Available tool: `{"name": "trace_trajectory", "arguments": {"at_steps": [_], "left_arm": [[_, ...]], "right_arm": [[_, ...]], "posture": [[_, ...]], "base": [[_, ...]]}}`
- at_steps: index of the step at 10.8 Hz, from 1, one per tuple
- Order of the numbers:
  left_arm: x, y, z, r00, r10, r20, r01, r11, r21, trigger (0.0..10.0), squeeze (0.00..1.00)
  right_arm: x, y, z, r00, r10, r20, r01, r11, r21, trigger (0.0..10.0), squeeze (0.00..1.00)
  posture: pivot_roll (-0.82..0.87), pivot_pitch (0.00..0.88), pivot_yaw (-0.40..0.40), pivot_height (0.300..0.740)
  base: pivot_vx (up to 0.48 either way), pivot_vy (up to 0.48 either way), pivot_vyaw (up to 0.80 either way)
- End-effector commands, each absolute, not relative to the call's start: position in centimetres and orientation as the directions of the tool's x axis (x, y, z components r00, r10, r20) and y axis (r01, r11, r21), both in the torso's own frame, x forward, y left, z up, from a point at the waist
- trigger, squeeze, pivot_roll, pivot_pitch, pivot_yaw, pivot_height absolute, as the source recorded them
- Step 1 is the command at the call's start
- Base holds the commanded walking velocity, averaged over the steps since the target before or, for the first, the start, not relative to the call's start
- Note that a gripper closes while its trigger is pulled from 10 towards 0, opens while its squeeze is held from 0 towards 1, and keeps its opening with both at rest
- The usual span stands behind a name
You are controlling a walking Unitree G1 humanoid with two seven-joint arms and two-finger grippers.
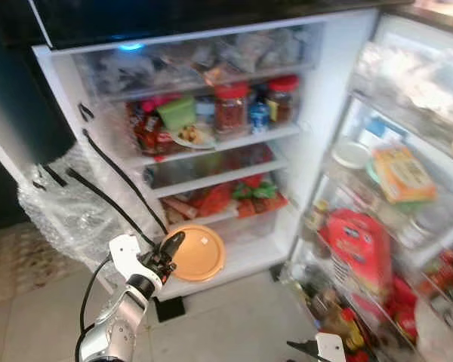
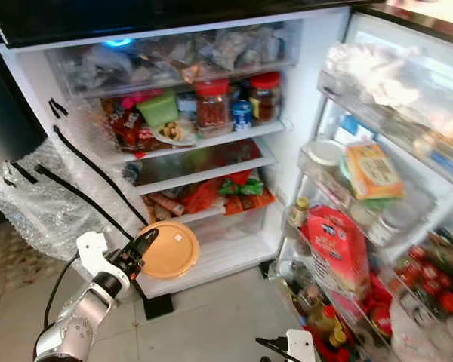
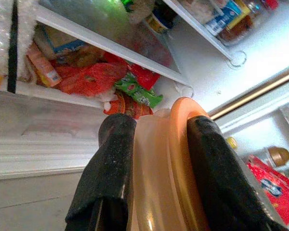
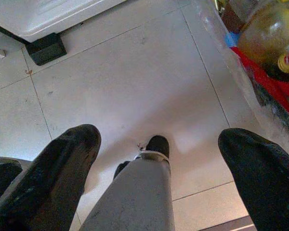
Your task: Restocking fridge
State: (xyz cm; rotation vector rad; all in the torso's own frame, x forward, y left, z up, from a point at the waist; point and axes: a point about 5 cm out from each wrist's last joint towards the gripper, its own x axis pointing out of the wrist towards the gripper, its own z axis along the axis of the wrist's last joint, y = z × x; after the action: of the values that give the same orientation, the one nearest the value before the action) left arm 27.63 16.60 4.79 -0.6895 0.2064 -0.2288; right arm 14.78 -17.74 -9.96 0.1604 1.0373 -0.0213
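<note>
Head views: the left gripper (image 1: 168,253) pinches a round, flat orange plastic container (image 1: 198,253) at the fridge's (image 1: 328,90) bottom shelf, below the red snack packets (image 1: 230,197).

Left wrist view: both matte black fingers (image 3: 108,168) clamp the container's smooth rim.

Right wrist view: the right gripper (image 4: 164,159) hangs spread wide above the pale tiled floor (image 4: 135,72).

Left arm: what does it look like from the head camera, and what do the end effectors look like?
The left arm is silver metal with a white wrist block and a black cable looping alongside. Its end effector has two long, matte black fingers. The right end effector has the same black fingers on a white mount.
</note>
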Motion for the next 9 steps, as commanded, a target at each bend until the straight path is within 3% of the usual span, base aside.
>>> {"name": "trace_trajectory", "arguments": {"at_steps": [1,9], "left_arm": [[27.63,16.74,4.99,0.956,-0.269,-0.112,0.136,0.752,-0.645,10.0,0.0],[27.45,16.19,4.7,0.946,-0.298,-0.125,0.148,0.744,-0.652,10.0,0.0]], "right_arm": [[14.65,-17.68,-10.01,0.504,0.062,-0.861,0.092,0.988,0.125,10.0,0.0],[14.65,-17.59,-10.02,0.501,0.074,-0.862,0.072,0.989,0.126,10.0,0.0]], "posture": [[0.0,0.0,0.011,0.74],[0.0,0.0,0.011,0.74]], "base": [[0.27,0.0,0.0],[0.274,0.0,0.0]]}}
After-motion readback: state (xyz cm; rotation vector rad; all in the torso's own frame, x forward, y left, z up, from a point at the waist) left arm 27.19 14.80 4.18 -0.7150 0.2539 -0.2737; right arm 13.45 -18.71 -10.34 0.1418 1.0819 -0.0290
